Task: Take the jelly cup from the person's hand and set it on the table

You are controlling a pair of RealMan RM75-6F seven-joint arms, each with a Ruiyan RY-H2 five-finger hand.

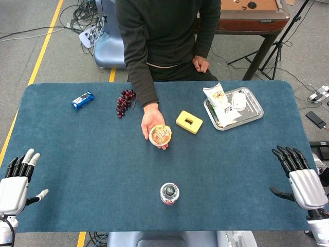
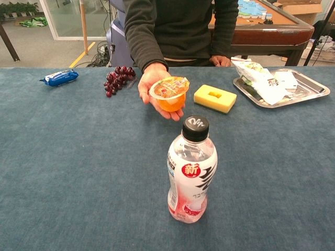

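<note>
Orange jelly fills the small clear jelly cup (image 2: 169, 94), which sits tilted in the person's hand (image 2: 152, 89), palm up, held out above the blue felt table (image 1: 77, 149); its printed foil lid faces the robot's side. In the head view the cup (image 1: 160, 135) lies well ahead of both robot hands and between them, somewhat nearer the middle of the table than either hand. The left hand (image 1: 16, 180) is held above the near left edge of the table with its fingers spread apart and straight and the thumb out to the side, holding nothing. The right hand (image 1: 300, 177) is held above the near right edge in the same way, dark fingers fanned out and thumb apart, with nothing in it. Neither hand shows in the chest view. Between the two hands, near the table's front edge, stands an upright drink bottle (image 2: 191, 170) with a black cap and a pink and white label; the cup is beyond it. Just to the right of the person's hand lies a yellow sponge block (image 1: 189, 122), and further right a metal tray (image 1: 252, 110) holds white snack packets (image 1: 218, 100). To the left of the person's hand sits a bunch of dark grapes (image 1: 124, 102), and further left a blue wrapped snack (image 1: 82, 100).
</note>
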